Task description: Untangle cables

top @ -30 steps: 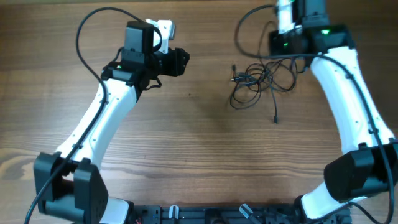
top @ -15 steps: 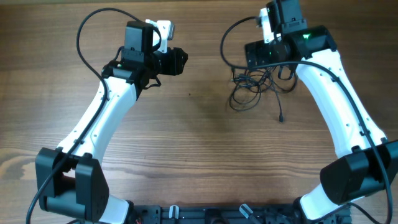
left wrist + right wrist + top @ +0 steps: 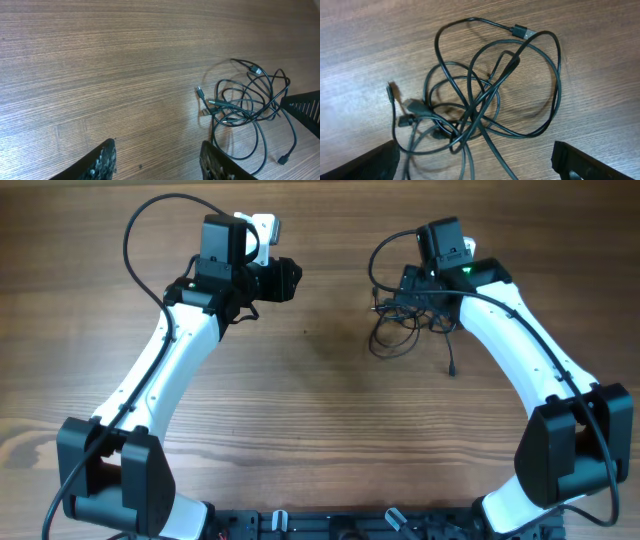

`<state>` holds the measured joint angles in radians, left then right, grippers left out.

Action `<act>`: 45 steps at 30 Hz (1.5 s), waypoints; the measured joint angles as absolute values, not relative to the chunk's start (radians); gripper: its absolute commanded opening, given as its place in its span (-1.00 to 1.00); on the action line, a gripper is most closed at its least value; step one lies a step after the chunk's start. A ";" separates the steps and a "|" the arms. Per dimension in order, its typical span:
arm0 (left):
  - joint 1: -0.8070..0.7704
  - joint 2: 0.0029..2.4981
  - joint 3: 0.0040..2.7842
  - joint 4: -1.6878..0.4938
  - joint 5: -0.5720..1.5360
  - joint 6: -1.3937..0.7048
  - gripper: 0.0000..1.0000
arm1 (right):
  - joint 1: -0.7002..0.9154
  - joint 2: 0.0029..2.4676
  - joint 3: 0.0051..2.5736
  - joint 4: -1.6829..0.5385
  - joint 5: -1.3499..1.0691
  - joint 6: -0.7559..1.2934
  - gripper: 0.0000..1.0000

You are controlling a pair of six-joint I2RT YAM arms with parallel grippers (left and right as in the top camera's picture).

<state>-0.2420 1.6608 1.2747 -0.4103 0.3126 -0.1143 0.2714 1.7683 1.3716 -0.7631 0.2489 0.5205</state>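
Hovering over the cables (image 3: 475, 100), a knotted heap on the table (image 3: 320, 430), your right gripper (image 3: 472, 159) is spread wide to straddle the tangle; your left gripper (image 3: 159, 157), likewise spread and empty, hangs well apart, likely free to take a loose end

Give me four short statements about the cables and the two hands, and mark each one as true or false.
1. The cables lie in one tangled heap on the table. True.
2. The right hand is open over the cables. True.
3. The left hand is holding a plug. False: it is open and empty, off to the side of the heap.
4. One cable hangs over the edge of the table. False: all of them lie on the table top.
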 measured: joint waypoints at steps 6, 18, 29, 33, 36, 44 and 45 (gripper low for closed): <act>-0.242 1.661 1.275 -0.408 0.313 -0.114 0.12 | 0.271 1.860 1.369 -0.721 0.256 0.723 1.00; -0.242 1.661 1.275 -0.408 0.312 -0.114 0.25 | 0.271 1.927 1.372 -0.649 0.309 0.741 0.52; -0.242 1.661 1.275 -0.408 0.313 -0.114 0.29 | 0.271 1.927 1.465 -0.715 0.324 0.673 0.00; -0.242 1.661 1.275 -0.413 0.313 -0.114 0.28 | 0.271 1.927 1.465 -0.744 0.341 0.713 -0.31; -0.242 1.661 1.275 -0.416 0.313 -0.114 0.28 | 0.271 1.927 1.465 -0.759 0.342 0.726 -0.42; -0.242 1.661 1.275 -0.416 0.313 -0.114 0.28 | 0.271 1.927 1.465 -0.796 0.342 0.768 -0.91; -0.242 1.661 1.275 -0.416 0.313 -0.114 0.29 | 0.271 1.927 1.465 -0.798 0.342 0.773 -0.92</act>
<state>-0.2420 1.6608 1.2747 -0.4160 0.3126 -0.1143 0.2714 1.9270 1.4647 -0.7979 0.3416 0.7731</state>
